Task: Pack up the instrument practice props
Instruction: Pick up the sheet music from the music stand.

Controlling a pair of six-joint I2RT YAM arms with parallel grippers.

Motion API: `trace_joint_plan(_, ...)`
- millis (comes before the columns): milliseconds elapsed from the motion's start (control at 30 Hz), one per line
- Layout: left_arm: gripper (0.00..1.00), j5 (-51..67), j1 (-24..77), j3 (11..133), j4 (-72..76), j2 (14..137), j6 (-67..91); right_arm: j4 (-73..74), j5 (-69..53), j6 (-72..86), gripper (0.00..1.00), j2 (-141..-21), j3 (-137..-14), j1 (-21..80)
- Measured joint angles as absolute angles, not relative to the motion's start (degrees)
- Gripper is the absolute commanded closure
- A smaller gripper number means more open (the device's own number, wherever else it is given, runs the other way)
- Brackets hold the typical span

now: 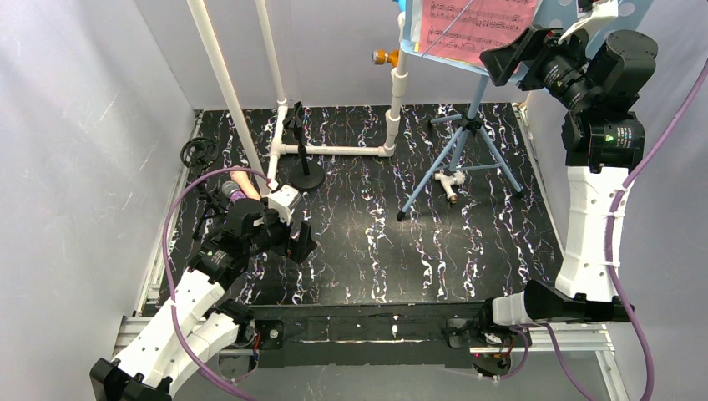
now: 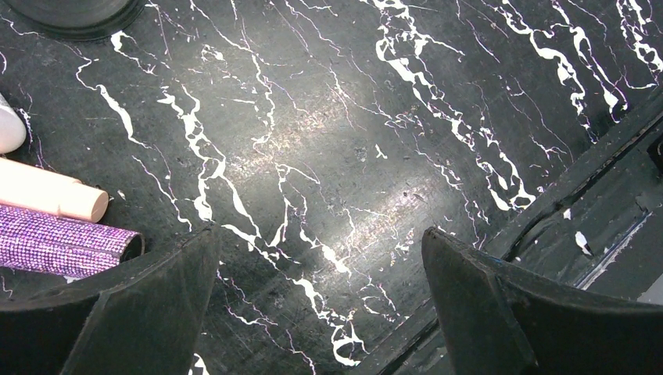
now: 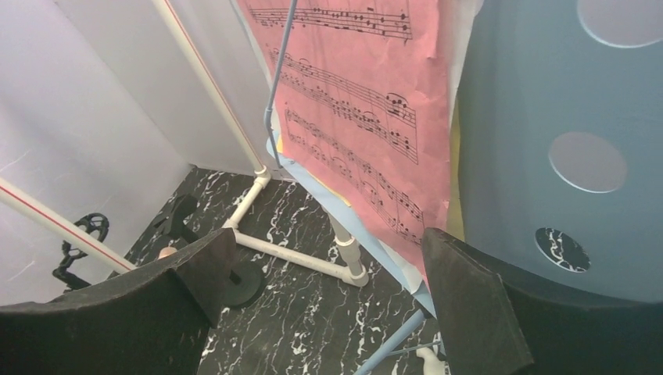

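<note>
The pink sheet-music page (image 1: 477, 23) rests on the light-blue perforated music rack (image 1: 554, 15) at the top right. My right gripper (image 1: 506, 60) is open and raised right in front of the page (image 3: 360, 117); its right finger (image 3: 469, 305) is at the page's lower edge, with the rack (image 3: 547, 148) behind. The pink microphone (image 1: 242, 179) and the glittery purple microphone (image 1: 233, 194) lie at the left. My left gripper (image 1: 299, 242) is open and empty, low over the mat to their right; their handles, pink (image 2: 51, 199) and purple (image 2: 62, 246), show left of it.
The white pipe frame (image 1: 334, 150) stands at the back middle. The round-base mic mount (image 1: 305, 177) is beside it, the black tripod mount (image 1: 199, 152) at the far left. The rack's blue tripod legs (image 1: 463, 159) spread mid-right with a small white fitting (image 1: 451, 180) beneath.
</note>
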State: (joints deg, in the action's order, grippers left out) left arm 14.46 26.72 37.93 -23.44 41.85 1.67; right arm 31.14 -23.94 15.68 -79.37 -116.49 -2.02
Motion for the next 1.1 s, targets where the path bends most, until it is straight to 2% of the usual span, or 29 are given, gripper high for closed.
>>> trace_joint_plan(800,0.00,14.37,26.72,37.93,-23.70,41.85,1.67,31.57,-17.98,12.38,0.02,-79.64,-118.61,-1.85)
trace_joint_plan(1100,0.00,14.35,26.72,37.93,-24.01,41.87,1.65,31.40,-20.56,14.02,0.08,-80.86,-118.54,-1.85)
